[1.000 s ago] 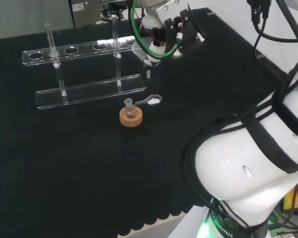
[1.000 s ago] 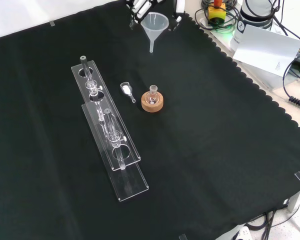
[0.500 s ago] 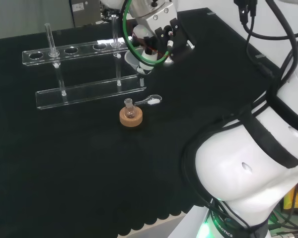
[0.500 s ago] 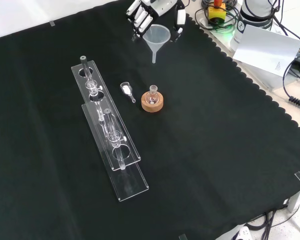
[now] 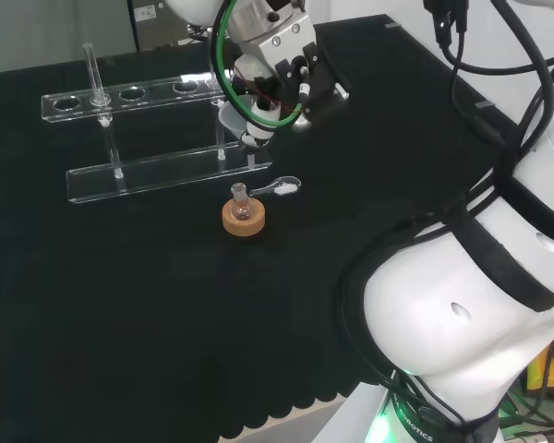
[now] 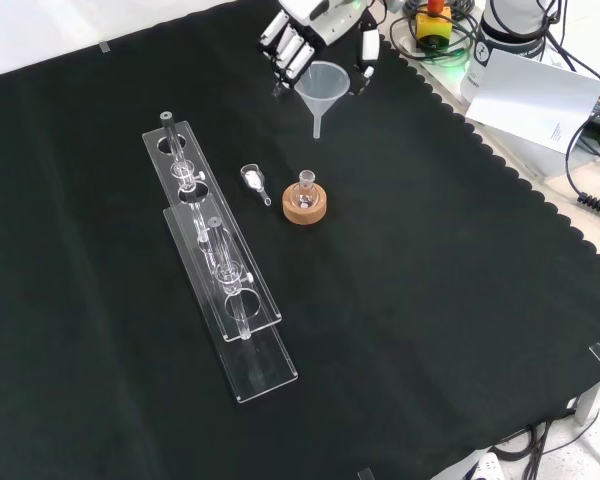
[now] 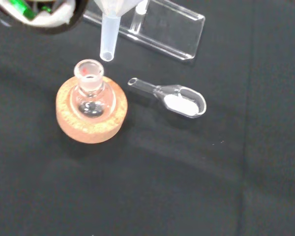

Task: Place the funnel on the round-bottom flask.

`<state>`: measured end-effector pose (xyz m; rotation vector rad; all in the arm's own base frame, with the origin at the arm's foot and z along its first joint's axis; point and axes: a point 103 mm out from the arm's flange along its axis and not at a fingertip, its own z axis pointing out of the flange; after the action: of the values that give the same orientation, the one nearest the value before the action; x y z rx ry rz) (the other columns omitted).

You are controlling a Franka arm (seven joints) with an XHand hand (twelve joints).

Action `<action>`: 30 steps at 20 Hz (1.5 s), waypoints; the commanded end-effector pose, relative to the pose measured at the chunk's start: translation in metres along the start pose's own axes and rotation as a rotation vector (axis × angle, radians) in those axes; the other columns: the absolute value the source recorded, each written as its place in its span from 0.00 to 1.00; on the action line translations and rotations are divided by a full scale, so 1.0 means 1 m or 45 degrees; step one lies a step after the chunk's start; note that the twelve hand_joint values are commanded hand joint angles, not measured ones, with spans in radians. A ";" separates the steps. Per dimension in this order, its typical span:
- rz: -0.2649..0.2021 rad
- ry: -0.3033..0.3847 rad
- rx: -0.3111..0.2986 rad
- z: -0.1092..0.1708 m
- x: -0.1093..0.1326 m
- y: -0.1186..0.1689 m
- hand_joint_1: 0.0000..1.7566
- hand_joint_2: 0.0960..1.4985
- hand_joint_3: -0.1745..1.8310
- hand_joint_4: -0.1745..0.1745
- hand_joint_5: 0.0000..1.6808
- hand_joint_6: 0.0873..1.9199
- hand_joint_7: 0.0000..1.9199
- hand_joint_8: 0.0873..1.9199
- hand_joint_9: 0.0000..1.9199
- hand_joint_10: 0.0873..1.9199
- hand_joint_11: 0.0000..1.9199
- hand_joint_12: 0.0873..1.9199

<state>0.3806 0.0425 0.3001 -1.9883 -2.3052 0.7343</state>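
Note:
A small clear round-bottom flask (image 6: 304,187) stands upright in a cork ring (image 6: 305,207) near the middle of the cloth; in the head view the flask (image 5: 241,201) is below the hand. The hand (image 6: 310,35) holds a clear plastic funnel (image 6: 321,88) in the air, fingers and thumb curled round its cone, spout down. In the front view the funnel hangs beyond the flask and slightly right of it. The wrist view has the funnel's spout (image 7: 108,39) close above the flask's mouth (image 7: 89,72), a little off to one side.
A clear scoop with white powder (image 6: 254,181) lies just left of the cork ring in the front view. A long clear test-tube rack (image 6: 218,262) with tubes runs along the left. The cloth's scalloped edge (image 6: 500,180) and loose gear lie at the right.
The hand has carried the funnel down and toward the flask, rightward and lower in the front view, leftward in the head view. The flask, scoop and rack have not moved.

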 end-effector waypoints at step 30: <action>-0.053 -0.039 0.013 0.022 0.023 0.051 0.47 0.39 0.39 0.37 0.29 0.09 0.25 0.48 0.36 0.35 0.15 0.68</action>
<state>0.4135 0.0639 0.2567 -1.9222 -2.3377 0.7748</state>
